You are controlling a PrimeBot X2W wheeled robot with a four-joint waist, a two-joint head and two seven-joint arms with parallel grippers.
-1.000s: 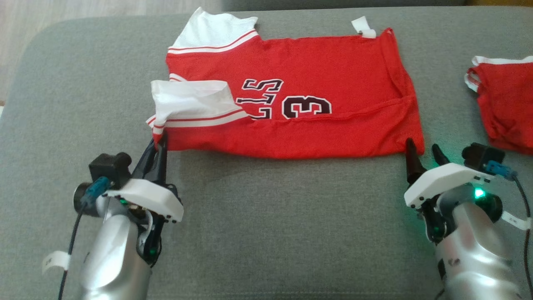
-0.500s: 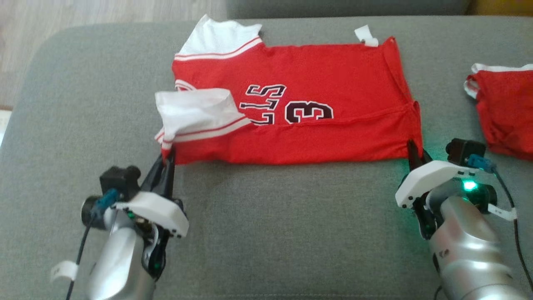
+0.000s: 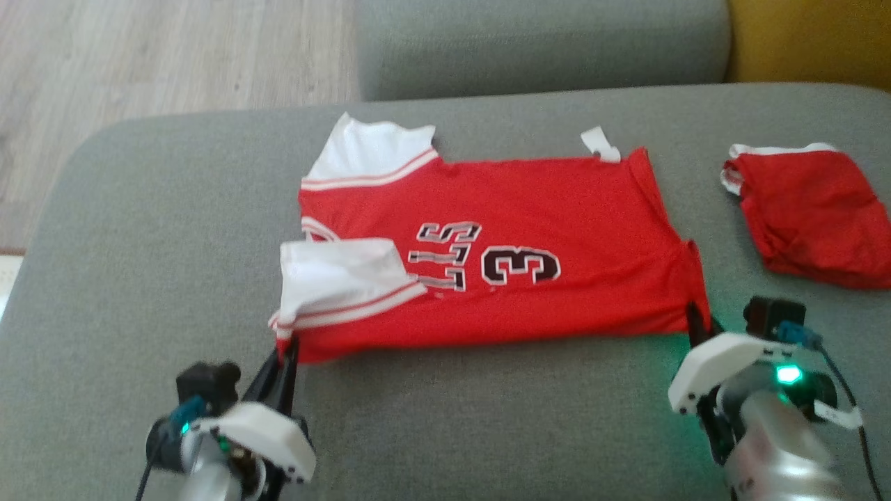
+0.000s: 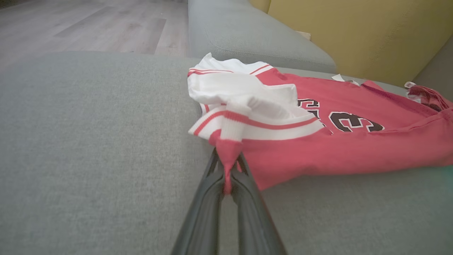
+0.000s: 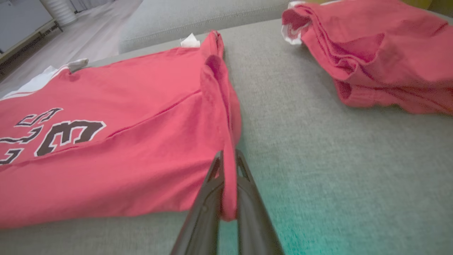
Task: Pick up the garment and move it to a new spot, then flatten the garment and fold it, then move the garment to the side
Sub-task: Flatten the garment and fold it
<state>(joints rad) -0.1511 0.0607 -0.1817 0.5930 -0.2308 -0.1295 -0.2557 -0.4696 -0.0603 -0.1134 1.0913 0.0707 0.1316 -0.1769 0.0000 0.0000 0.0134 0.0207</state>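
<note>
- Your jersey (image 3: 557,209) lies spread in the middle of the grey sofa seat (image 3: 160,229), number side up, with one white sleeve folded over its front.
- Your left claw (image 3: 287,346) is clenched on the jersey's near corner under that sleeve, toward the seat's left side.
- Your right claw (image 3: 696,321) is clenched on the near hem corner, toward the seat's right side.
- A second red garment (image 3: 807,209) lies crumpled at the seat's right edge, apart from the jersey.
</note>
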